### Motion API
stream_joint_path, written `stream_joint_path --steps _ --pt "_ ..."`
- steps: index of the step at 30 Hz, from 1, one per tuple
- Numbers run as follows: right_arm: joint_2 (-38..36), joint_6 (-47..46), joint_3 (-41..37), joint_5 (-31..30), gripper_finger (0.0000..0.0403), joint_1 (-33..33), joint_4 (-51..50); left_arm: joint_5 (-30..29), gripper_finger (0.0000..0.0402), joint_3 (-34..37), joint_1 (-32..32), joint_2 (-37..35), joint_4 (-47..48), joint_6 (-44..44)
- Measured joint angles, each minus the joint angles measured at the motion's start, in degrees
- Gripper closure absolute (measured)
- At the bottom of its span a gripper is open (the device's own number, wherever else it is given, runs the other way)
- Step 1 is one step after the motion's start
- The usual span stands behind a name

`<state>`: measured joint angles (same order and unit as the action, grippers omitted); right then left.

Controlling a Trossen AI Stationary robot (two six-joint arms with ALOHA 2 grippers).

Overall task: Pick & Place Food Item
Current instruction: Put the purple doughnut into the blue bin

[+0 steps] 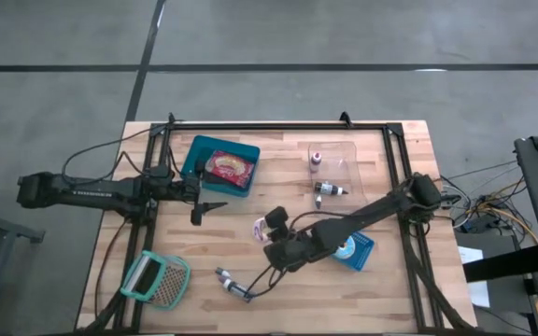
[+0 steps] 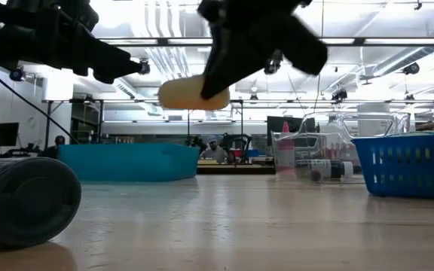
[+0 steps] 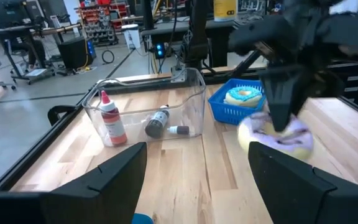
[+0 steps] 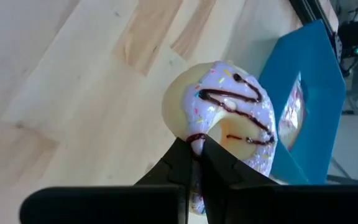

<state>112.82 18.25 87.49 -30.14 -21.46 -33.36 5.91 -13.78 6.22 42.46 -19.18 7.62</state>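
The right claw (image 1: 271, 224) is clamped on the rim of a doughnut (image 4: 229, 121) with lilac icing, dark chocolate squiggles and sprinkles; its two dark fingers (image 4: 188, 165) pinch together through the doughnut's edge. The doughnut hangs from that claw, lifted clear above the wooden desk (image 1: 372, 289), as the low view shows with its pale underside (image 2: 193, 93) well off the surface. Just beside the claw, toward the right arm's base, sits a small blue basket (image 1: 355, 249) holding another doughnut with light blue icing (image 3: 243, 95). Beyond the claw, toward the back of the desk, stands a clear plastic bin (image 1: 334, 168) with a small red-capped bottle (image 3: 112, 119) upright in it and a darker bottle (image 3: 157, 122) lying on its side. In front of the claw, near the desk's front edge, lies a small bottle (image 1: 233, 285) on its side.

The left claw (image 1: 208, 207) hovers well apart from the right one, its fingers (image 3: 107, 174) spread open and holding nothing. Just behind it sits a teal tray (image 1: 194, 163) with a packaged red food item (image 1: 228, 167) inside. Farther from it, at the front left corner of the desk, lies a teal mesh basket (image 1: 155, 280) tipped on its side.
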Motion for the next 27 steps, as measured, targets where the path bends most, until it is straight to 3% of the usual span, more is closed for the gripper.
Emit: stream_joint_path --steps 13,27 --pt "-9.40 -11.31 -8.77 -5.61 0.0392 -3.95 -5.77 0.02 0.0117 0.04 -0.02 0.00 -0.04 -0.22" --pt "-15.81 -32.89 -19.66 -8.95 0.0392 -10.50 -13.86 0.02 0.0117 0.04 0.00 0.02 -0.02 -0.24"
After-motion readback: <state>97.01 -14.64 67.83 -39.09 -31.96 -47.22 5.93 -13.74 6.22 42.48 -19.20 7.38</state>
